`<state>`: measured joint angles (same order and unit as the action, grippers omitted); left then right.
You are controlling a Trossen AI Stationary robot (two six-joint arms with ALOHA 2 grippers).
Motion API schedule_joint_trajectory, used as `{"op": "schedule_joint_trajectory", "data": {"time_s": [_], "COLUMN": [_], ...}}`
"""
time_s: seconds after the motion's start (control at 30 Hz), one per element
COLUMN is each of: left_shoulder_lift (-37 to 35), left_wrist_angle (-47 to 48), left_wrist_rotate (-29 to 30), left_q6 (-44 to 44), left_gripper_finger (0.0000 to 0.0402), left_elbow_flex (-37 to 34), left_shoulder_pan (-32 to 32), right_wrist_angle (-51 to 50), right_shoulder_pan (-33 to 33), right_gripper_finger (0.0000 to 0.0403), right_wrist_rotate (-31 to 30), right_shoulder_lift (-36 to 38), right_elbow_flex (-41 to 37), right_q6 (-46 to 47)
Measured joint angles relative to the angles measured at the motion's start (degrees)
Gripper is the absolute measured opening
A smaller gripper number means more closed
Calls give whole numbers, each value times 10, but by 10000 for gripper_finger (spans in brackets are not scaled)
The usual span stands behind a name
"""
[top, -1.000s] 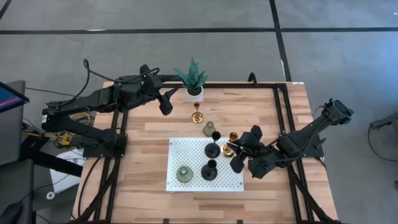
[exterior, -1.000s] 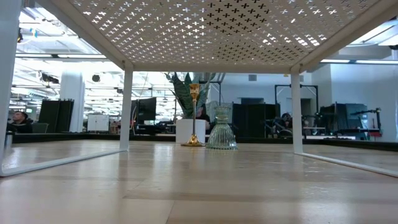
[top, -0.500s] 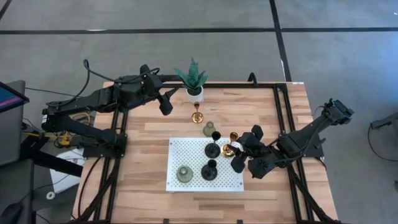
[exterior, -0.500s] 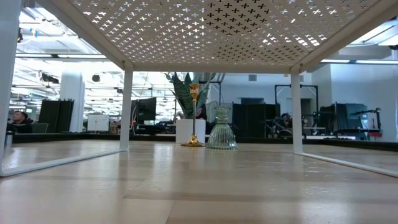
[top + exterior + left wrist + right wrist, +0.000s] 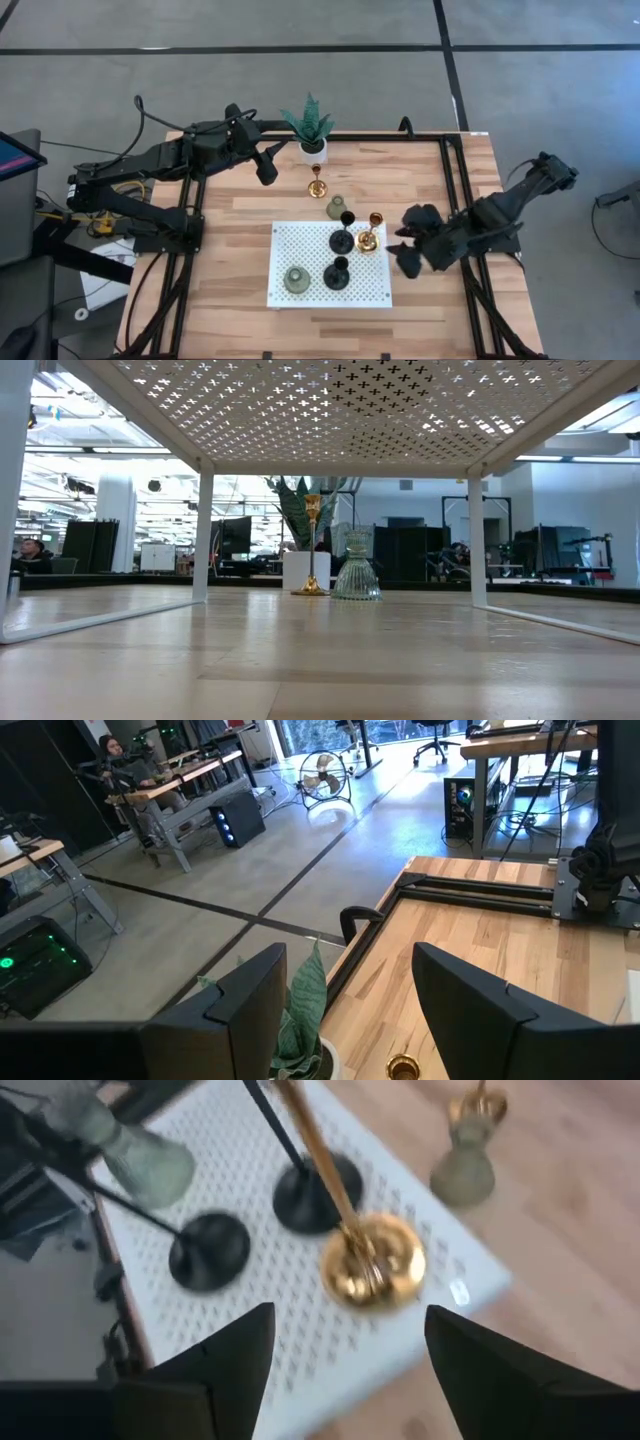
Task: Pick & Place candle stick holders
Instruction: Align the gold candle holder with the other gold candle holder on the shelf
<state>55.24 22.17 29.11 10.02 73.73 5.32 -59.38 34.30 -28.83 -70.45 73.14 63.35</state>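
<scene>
Risk sits mainly with the shiny gold stemmed candle stick holder [image 5: 369, 236] standing at the right edge of the white perforated metal shelf [image 5: 300, 255]. The right gripper [image 5: 412, 240] is just beside it on the wooden table side, its 2 fingers spread wide with nothing between them; the right wrist view looks straight past those open fingers onto the round gold base [image 5: 374, 1262]. A tall thin stem on a small base near an edge tips easily, so any sideways sweep of the arm could knock it over or off the shelf onto the light wooden table [image 5: 240, 210].

Close neighbours add to this. 2 black stemmed holders with round bases stand on the shelf, 1 [image 5: 343, 236] just beside the gold piece and the other [image 5: 336, 275] nearer the front, with a squat grey-green bell-shaped holder [image 5: 296, 280] to their left. A toppling gold stem would probably strike the nearest black one.

2 pieces are not yet on the shelf: a second gold stemmed holder [image 5: 316, 181] and a second grey-green bell [image 5: 336, 208], both on the table between the shelf and the green spiky plant in a white pot [image 5: 311, 130]. The left gripper [image 5: 266, 165] hovers near that plant, fingers partly apart and empty; reaching for the gold stem, it could brush the leaves or the bell close by.
</scene>
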Motion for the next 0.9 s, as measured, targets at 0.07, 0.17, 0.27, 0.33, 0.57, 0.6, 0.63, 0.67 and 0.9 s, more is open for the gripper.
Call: {"op": "schedule_joint_trajectory", "data": {"time_s": [0.07,0.17,0.27,0.33,0.57,0.6,0.63,0.67,0.9], "left_shoulder_lift": [0,0,0,0,0,0,0,-1,-5], "left_wrist_angle": [0,1,1,1,53,68,73,73,73], "left_wrist_rotate": [0,0,0,0,0,0,0,0,-5], "left_q6": [0,0,0,0,-13,-27,-39,-48,-76], "left_gripper_finger": [218,218,218,218,213,208,201,192,103], "left_elbow_flex": [0,0,0,0,0,0,-6,-16,-120], "left_shoulder_pan": [0,0,0,0,0,0,0,0,3], "right_wrist_angle": [-30,-83,-131,-157,-230,-243,-252,-257,-270], "right_shoulder_pan": [4,13,21,24,18,17,16,15,-8], "right_gripper_finger": [238,223,204,190,127,116,105,94,11], "right_wrist_rotate": [14,18,4,-6,-28,-29,-33,-41,-77], "right_shoulder_lift": [17,35,50,56,61,61,61,61,91], "right_elbow_flex": [0,0,0,0,0,0,0,0,0], "right_q6": [19,25,26,26,23,19,12,4,-68]}}
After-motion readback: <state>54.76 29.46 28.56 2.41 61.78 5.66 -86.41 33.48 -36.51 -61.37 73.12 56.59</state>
